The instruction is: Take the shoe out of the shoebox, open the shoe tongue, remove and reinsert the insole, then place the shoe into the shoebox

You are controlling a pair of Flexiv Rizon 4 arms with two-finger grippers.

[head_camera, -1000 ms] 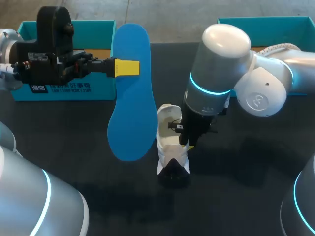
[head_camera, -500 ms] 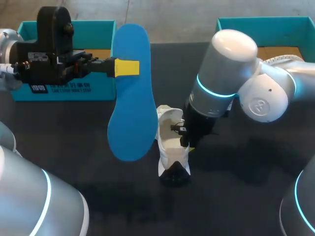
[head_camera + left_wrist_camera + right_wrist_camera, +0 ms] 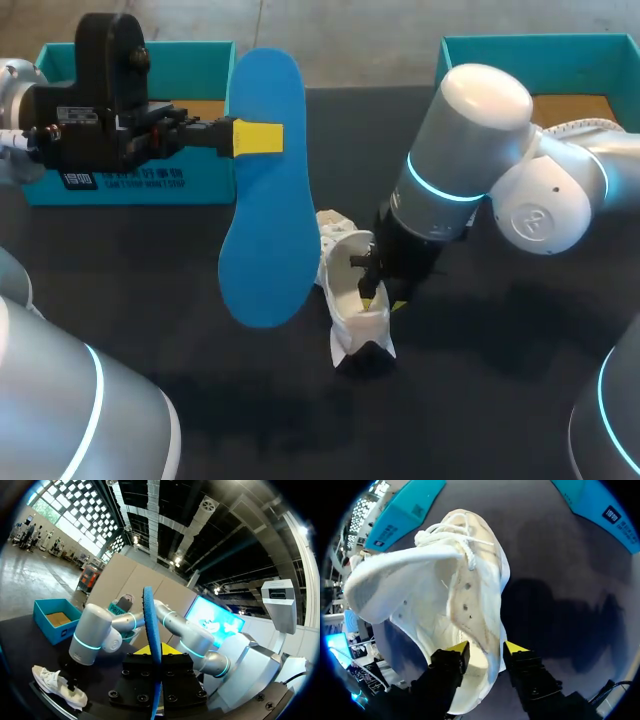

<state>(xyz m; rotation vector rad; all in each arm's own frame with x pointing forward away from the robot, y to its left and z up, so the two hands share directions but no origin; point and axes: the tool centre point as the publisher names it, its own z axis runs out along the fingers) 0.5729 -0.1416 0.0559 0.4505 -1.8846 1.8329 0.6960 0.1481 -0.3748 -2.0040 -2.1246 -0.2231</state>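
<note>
Head view, upper left: left gripper (image 3: 256, 137) clamped on blue insole (image 3: 264, 205), insole hanging lengthwise down toward centre. Just right of its lower end, at centre: white shoe (image 3: 350, 290) on dark table (image 3: 150, 290). Right gripper (image 3: 378, 296) opening around shoe's side wall, one finger inside, one outside, confirmed in right wrist view. Teal boxes at upper left (image 3: 190, 60) and upper right (image 3: 540, 50).
</note>
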